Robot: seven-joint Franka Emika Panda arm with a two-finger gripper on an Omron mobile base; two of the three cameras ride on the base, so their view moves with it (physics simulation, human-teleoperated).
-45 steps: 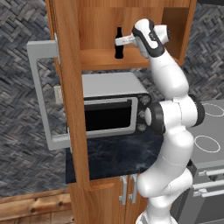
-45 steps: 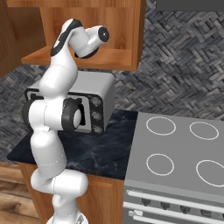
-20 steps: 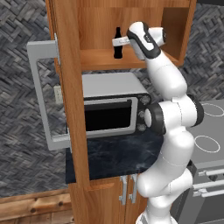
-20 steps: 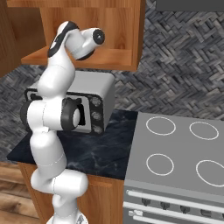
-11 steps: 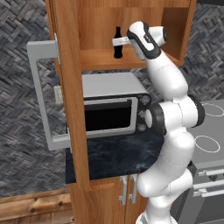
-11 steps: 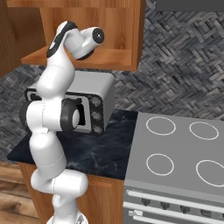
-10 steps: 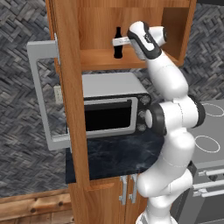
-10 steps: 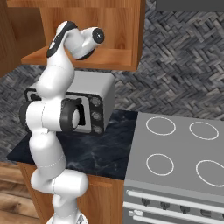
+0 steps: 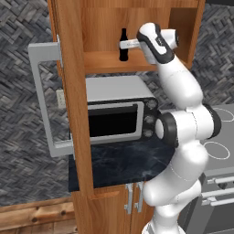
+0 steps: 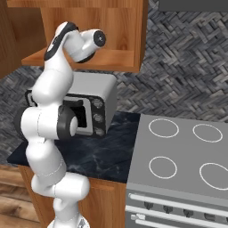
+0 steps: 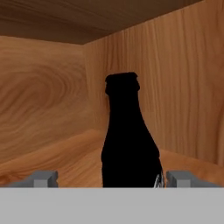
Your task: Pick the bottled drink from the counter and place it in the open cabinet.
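Observation:
The black bottled drink (image 9: 122,45) stands upright on the shelf of the open cabinet (image 9: 109,61), towards its left side. My gripper (image 9: 124,45) reaches into the cabinet from the right and brackets the bottle at mid height. In the hand view the bottled drink (image 11: 129,140) rises between the two fingertips (image 11: 43,178), which stand wide apart with a clear gap on the left side, so the gripper (image 11: 112,179) is open. The marbled counter (image 9: 119,164) lies below.
A silver microwave (image 9: 119,114) sits on the counter right under the cabinet. The cabinet's open door (image 9: 73,100) with its grey bar handle (image 9: 43,96) juts out at the left. A stove (image 10: 187,151) adjoins the counter on the right.
The hand has shifted only slightly inside the cabinet over the last two seconds. The bottle stays in nearly the same spot on the shelf.

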